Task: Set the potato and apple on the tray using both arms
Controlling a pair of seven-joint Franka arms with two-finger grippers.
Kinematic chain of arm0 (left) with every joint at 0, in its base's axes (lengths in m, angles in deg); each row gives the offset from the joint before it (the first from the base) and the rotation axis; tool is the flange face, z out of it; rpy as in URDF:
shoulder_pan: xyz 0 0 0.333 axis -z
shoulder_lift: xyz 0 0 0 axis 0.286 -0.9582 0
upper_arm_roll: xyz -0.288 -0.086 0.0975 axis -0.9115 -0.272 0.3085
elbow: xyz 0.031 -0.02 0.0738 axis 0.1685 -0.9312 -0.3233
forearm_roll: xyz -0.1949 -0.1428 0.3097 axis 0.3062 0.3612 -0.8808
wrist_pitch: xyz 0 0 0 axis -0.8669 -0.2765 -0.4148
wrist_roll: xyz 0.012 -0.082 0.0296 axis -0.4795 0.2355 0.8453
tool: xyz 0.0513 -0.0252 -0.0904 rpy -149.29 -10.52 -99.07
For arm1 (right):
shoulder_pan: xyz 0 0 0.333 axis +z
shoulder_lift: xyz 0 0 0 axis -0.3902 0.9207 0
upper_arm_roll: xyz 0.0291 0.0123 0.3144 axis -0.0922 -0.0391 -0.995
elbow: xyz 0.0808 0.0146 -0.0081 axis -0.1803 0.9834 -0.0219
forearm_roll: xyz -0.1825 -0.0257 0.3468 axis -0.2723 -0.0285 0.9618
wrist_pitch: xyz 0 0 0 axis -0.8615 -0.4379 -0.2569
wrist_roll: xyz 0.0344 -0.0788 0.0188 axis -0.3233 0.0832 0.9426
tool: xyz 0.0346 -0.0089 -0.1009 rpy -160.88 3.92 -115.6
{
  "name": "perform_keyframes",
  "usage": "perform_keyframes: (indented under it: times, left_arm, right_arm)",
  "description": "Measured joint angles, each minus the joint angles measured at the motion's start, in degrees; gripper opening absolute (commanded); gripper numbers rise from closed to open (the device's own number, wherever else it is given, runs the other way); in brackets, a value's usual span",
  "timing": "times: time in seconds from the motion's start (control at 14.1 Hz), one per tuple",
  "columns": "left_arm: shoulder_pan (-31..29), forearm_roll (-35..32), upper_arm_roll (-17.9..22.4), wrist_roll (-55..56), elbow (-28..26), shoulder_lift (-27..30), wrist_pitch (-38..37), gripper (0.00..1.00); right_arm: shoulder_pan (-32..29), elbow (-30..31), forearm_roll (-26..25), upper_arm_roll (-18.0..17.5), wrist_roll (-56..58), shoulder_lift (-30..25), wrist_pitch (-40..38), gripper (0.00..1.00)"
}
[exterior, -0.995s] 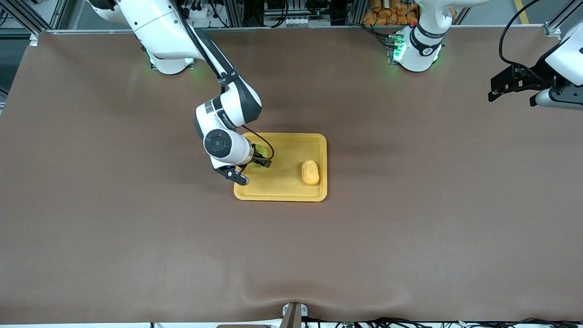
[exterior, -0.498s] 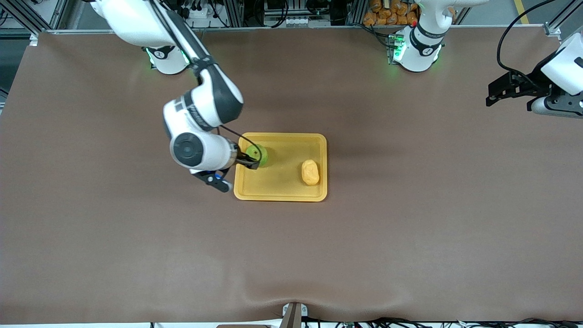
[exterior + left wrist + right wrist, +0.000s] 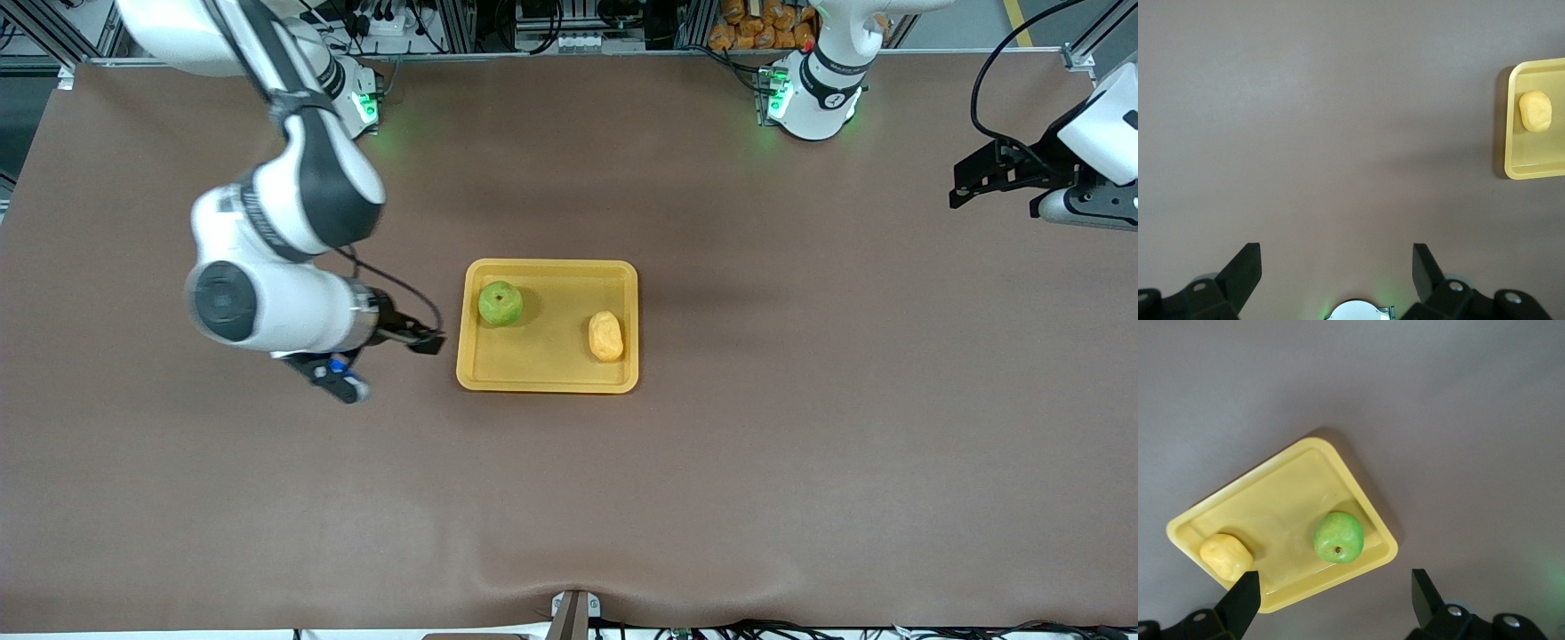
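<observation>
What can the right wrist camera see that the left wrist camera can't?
Only the right wrist view shows the green apple and the whole yellow tray, plus the right gripper with its jaws spread open and empty. Only the left wrist view shows the left gripper, also with jaws wide open, over bare table, with just one end of the tray at the picture's edge. Both views share the potato lying on the tray and the brown table around it.
</observation>
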Motion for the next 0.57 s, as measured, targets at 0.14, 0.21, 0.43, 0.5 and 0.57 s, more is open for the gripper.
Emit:
perform_keyframes:
  times: [0.14,0.21,0.43,0.5,0.57]
  left_arm:
    - [-0.02,0.00,0.03,0.00,0.00,-0.25,0.00,1.00]
    - [-0.04,0.00,0.05,0.00,0.00,-0.33,0.00,1.00]
    - [-0.04,0.00,0.06,0.00,0.02,-0.37,0.00,1.00]
    - [-0.05,0.00,0.06,0.00,0.04,-0.37,0.01,1.00]
    - [-0.06,0.00,0.07,0.00,0.05,-0.37,0.02,1.00]
  right_arm:
    - [-3.48,-2.94,-0.06,0.11,0.99,-0.04,-3.17,1.00]
    - [-5.64,-4.11,-0.06,0.12,1.51,-0.05,-4.71,1.00]
    - [-11.32,-7.98,-0.06,0.12,4.10,-0.07,-9.80,1.00]
    - [-12.52,-9.10,-0.32,0.12,5.79,-0.11,-11.44,1.00]
    - [-13.56,-9.90,-1.04,0.12,8.10,-0.24,-12.81,1.00]
